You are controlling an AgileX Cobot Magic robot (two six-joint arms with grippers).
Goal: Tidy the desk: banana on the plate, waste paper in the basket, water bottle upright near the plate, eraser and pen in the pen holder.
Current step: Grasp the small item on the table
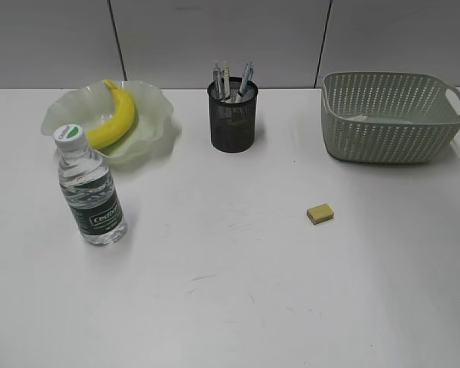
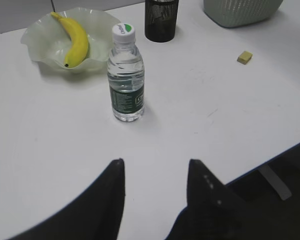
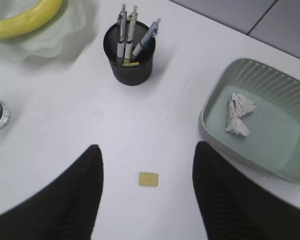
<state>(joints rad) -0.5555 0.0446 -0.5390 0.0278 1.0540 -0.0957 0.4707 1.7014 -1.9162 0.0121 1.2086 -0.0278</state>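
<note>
The banana point(image 1: 116, 116) lies in the wavy-rimmed plate point(image 1: 157, 100) at the back left. Just in front of it the water bottle point(image 1: 92, 192) stands upright. The black mesh pen holder point(image 1: 232, 115) holds three pens point(image 3: 132, 30). A small yellow eraser point(image 1: 320, 213) lies flat on the desk point(image 1: 230, 291), right of centre. The waste paper point(image 3: 238, 115) rests inside the basket point(image 1: 391, 115). My right gripper point(image 3: 147, 147) is open above the eraser point(image 3: 148, 179), which shows between its fingers. My left gripper point(image 2: 156, 162) is open and empty, short of the bottle point(image 2: 126, 75). Neither arm shows in the exterior view.
A grey panelled wall point(image 1: 230, 38) runs behind the desk. In the left wrist view the desk's front edge point(image 2: 270, 160) falls off at the lower right. Bare tabletop lies around the eraser and in front of the bottle.
</note>
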